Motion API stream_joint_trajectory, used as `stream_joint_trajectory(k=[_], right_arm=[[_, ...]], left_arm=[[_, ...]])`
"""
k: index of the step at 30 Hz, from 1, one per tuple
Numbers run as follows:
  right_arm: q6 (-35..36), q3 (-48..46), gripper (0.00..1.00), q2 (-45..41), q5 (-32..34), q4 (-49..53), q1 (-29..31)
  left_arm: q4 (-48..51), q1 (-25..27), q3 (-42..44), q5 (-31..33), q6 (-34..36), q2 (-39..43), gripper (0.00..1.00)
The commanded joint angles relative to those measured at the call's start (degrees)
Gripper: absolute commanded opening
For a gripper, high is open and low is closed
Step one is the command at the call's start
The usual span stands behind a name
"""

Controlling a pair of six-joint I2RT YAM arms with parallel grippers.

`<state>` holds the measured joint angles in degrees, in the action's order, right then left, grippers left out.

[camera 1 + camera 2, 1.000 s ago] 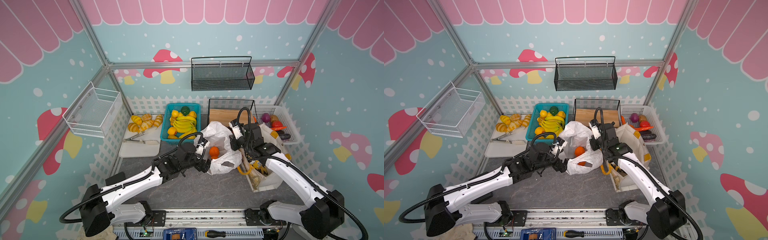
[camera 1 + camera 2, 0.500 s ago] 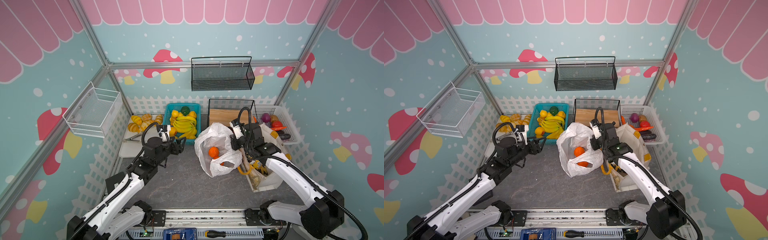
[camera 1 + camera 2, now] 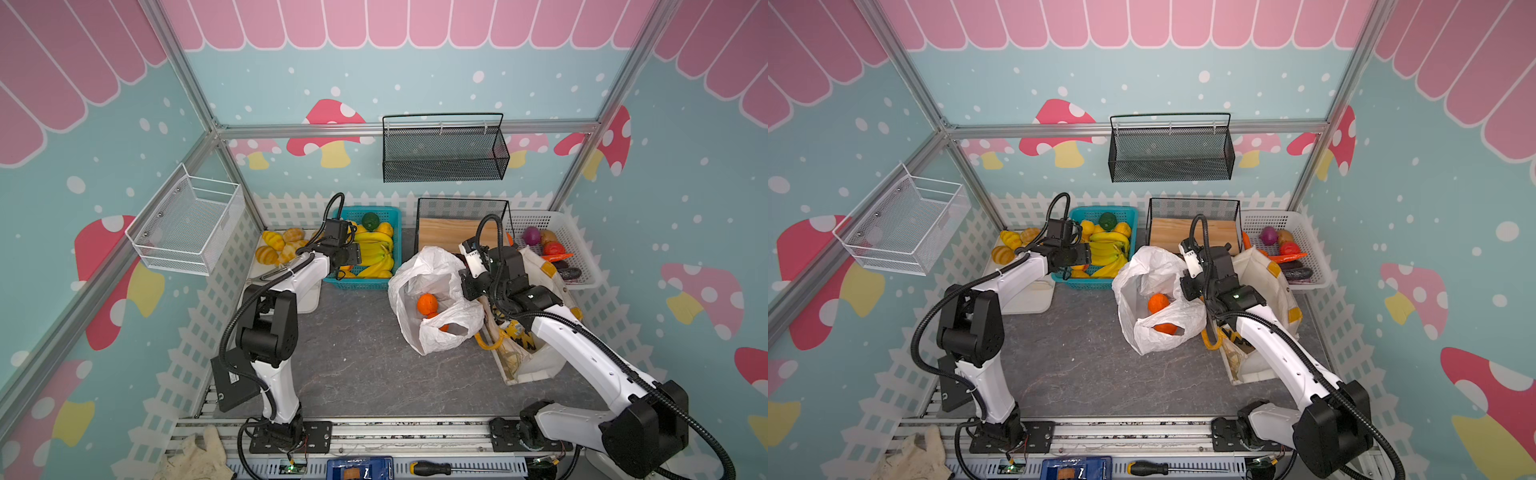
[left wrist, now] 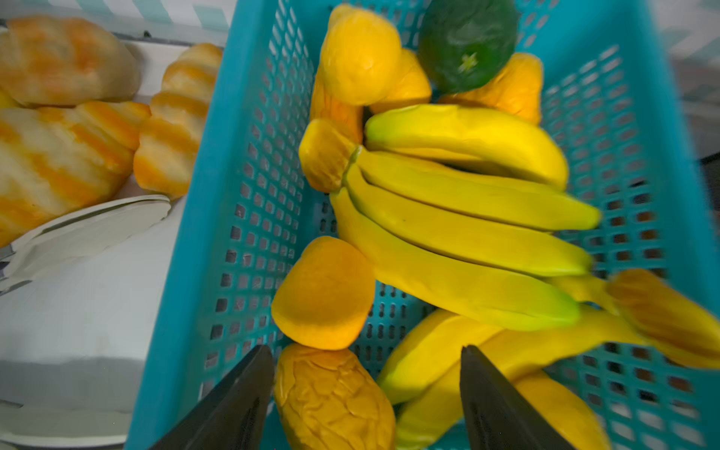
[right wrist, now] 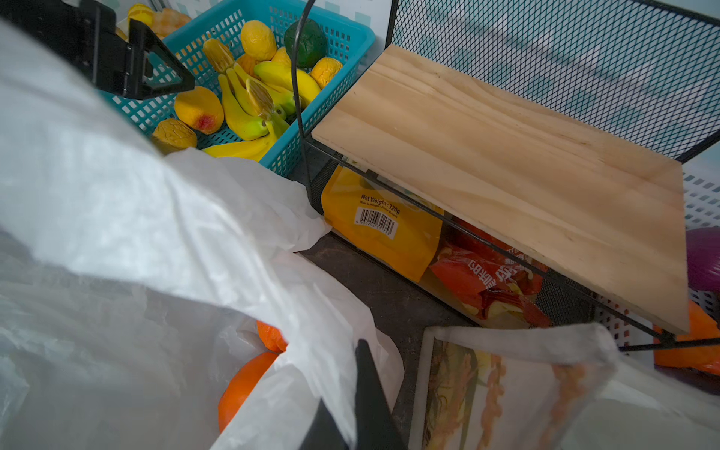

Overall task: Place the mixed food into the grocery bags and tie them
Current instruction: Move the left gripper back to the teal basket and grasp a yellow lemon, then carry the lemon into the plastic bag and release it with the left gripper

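The white plastic grocery bag (image 3: 432, 266) (image 3: 1154, 270) stands mid-table with its mouth open and two oranges (image 3: 427, 303) (image 3: 1158, 302) inside. My right gripper (image 3: 467, 286) (image 5: 356, 350) is shut on the bag's rim beside the cream tote (image 3: 540, 270) (image 3: 1262, 270). My left gripper (image 3: 353, 257) (image 4: 366, 350) hangs open over the teal basket (image 3: 361, 282) (image 4: 202, 233), holding nothing. Its fingers straddle a wrinkled yellow-orange fruit (image 4: 335, 397) and a banana end. The bananas (image 4: 467, 218) (image 3: 1106, 249) lie in the basket. A yellow snack packet (image 5: 382, 226) lies under the wooden shelf.
Striped bread rolls (image 3: 278, 249) and tongs lie on a white tray left of the basket. A black wire rack with a wooden shelf (image 3: 457, 232) stands at the back. A white basket (image 3: 582, 249) with vegetables sits at the far right. A red packet (image 5: 487, 280) lies under the shelf.
My left arm has swung from the plastic bag's mouth back and left to the teal basket, gripper open. The right gripper has stayed shut on the bag's rim.
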<state>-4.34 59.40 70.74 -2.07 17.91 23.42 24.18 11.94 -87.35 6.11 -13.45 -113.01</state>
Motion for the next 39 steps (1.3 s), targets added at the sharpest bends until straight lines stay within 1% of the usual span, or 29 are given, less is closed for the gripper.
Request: stream_joint_trajectory(k=[1, 3, 8, 11, 14, 16, 19, 23, 26, 29, 31, 33, 35, 37, 39], right_arm=[[0.96, 0.02, 0.00, -0.74, -0.56, -0.72, -0.47], [0.97, 0.02, 0.00, -0.52, -0.91, -0.95, -0.57], [0.94, 0.13, 0.00, -0.08, -1.31, -0.99, -0.66], [0.95, 0.11, 0.00, -0.04, -1.32, -1.03, -0.67], [0.97, 0.19, 0.00, 0.32, -1.65, -1.00, -0.74], [0.95, 0.26, 0.00, 0.43, -1.80, -1.02, -0.74], [0.91, 0.12, 0.00, 0.31, -1.93, -0.96, -0.75], [0.97, -0.09, 0.00, 0.01, -1.89, -1.12, -0.79], [0.85, -0.16, 0.00, 0.01, -2.14, -1.19, -0.74], [0.80, -0.16, 0.00, -0.10, -1.99, -1.19, -0.70], [0.74, -0.25, 0.00, -0.32, -1.67, -1.17, -0.74], [0.74, -0.25, 0.00, -0.48, -1.50, -1.20, -0.74], [0.72, -0.33, 0.00, -0.51, -1.52, -1.11, -0.83], [0.75, -0.25, 0.00, -0.52, -1.40, -1.02, -0.83], [0.85, -0.08, 0.00, -0.67, -1.22, -0.87, -0.83]], left_arm=[[5.85, -0.66, -4.57, 4.07, 3.37, -3.70, 0.79], [7.54, -1.05, -7.45, 4.36, 3.99, -6.91, 0.79], [11.49, -1.66, -13.64, 2.64, 5.62, -12.98, 0.81], [14.21, -1.70, -17.10, 0.62, 6.04, -15.68, 0.81], [14.90, -1.75, -18.72, -1.78, 6.25, -17.09, 0.81], [16.24, -1.75, -20.25, -2.21, 6.45, -18.14, 0.80], [17.27, -1.85, -21.11, -2.96, 6.73, -18.76, 0.75], [17.50, -1.80, -20.52, -2.47, 6.86, -16.71, 0.61], [15.76, -1.67, -18.80, -1.83, 6.50, -12.10, 0.55], [10.73, -0.75, -13.07, 0.28, 6.19, -4.32, 0.52], [5.48, 0.30, -6.38, 0.09, 5.17, 2.47, 0.52], [-1.27, 1.44, 2.60, -1.64, 3.31, 10.93, 0.52], [-5.94, 2.85, 11.01, -2.46, 0.92, 18.71, 0.52], [-8.39, 5.49, 18.78, -2.60, -0.84, 26.14, 0.52], [-8.47, 9.81, 25.09, -1.46, -1.83, 34.08, 0.52]])
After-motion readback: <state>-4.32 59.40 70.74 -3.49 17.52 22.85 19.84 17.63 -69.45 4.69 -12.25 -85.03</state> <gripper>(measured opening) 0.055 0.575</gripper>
